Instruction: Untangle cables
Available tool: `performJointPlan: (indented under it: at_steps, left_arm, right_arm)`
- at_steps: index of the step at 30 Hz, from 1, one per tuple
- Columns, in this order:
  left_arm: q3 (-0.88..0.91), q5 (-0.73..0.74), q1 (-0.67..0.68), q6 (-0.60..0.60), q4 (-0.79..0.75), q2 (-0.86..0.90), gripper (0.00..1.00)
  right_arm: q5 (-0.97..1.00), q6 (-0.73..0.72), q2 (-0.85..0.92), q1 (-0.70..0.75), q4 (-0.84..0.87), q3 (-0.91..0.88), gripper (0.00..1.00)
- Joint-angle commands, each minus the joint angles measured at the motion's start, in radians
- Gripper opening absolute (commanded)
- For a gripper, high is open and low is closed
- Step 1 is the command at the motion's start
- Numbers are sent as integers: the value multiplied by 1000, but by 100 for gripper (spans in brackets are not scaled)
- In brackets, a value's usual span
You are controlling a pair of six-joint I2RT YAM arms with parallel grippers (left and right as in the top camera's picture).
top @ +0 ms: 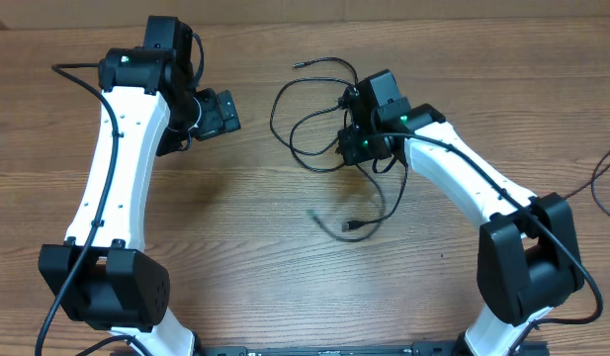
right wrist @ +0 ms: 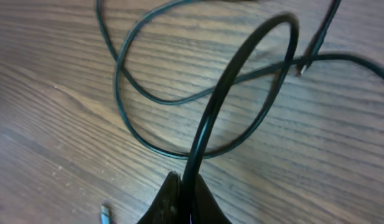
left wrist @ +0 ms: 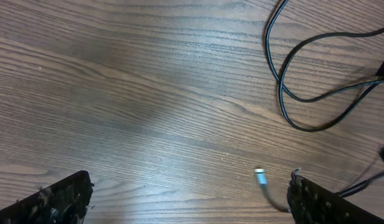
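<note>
My right jaws are pinched shut on one strand of the thin black flexible cables (right wrist: 207, 118). In the right wrist view my two dark fingers (right wrist: 163, 205) meet at six o'clock. The strand climbs out from between them, arches toward one o'clock and comes down onto the brown wooden tabletop (top: 245, 247). Under the arch, more loops of cable lie flat on the wood and cross one another from nine o'clock round to three. A small silver-tipped plug (right wrist: 106, 213) lies near my fingers at seven o'clock.

From overhead, the tangle sits just toward one o'clock of the tabletop's middle, and my right jaws are raised above its three o'clock edge. Two loose ends trail away at about six o'clock of those jaws, one ending in a dark connector (top: 354, 225). Another end reaches toward twelve o'clock.

My left jaws stand wide apart and hold nothing. In the left wrist view one fingertip (left wrist: 61, 199) shows at seven o'clock and the other at five, with bare wood between them. Part of the cables curves through that view at two o'clock. From overhead these jaws hang at nine o'clock of the tangle, apart from it.
</note>
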State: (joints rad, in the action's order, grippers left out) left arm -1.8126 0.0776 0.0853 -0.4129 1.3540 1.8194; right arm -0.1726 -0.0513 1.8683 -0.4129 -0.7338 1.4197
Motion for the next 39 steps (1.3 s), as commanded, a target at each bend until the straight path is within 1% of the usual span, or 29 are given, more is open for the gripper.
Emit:
performJointPlan:
  at_steps: [1,4,7,8,11,14,17,20,22,24,27,30,32,34,36,39]
  left_arm:
    - [-3,0,6,-5,0,-15,100]
    - [-3,0,7,-6,-1,-15,100]
    - [-3,0,7,-6,-5,-15,100]
    - [-3,0,7,-6,-5,-15,100]
    - [-3,0,7,-5,-3,-15,100]
    - [-3,0,7,-6,-6,-15,100]
    - [-3,0,7,-5,-7,-15,100]
    - [-3,0,7,-5,-6,-15,99]
    - [-3,0,7,-6,-8,-15,100]
    - [-3,0,7,-5,-8,-15,100]
    - [-3,0,7,-6,-7,-15,100]
    - [-3,0,7,-6,-8,-15,100]
    - [-3,0,7,-6,-7,-15,100]
    - [-3,0,7,-6,-8,-15,100]
    - [-3,0,7,-6,-8,-15,100]
    - [-3,0,7,-6,-12,-15,100]
  right_arm:
    - [-12,-5,-44,2,-32,193,4]
    - [-12,-5,-66,3,-84,372,4]
    - [-7,-9,-89,3,-101,550,4]
    - [1,-11,-94,4,-101,583,4]
    - [119,-57,-112,8,-97,723,4]
    - [262,-57,-130,16,-87,829,4]
    - [373,-56,-150,30,-79,877,4]
    - [512,-57,-175,62,-61,888,4]
    - [542,-56,-185,92,-35,888,4]
    - [523,-57,-196,127,2,888,4]
    - [442,-57,-224,170,108,888,4]
    - [394,-56,-247,188,218,888,4]
    - [370,-57,-258,187,260,888,4]
    - [315,-57,-267,187,264,888,4]
    - [229,-58,-270,184,223,888,4]
    - [30,-56,-262,184,88,888,4]
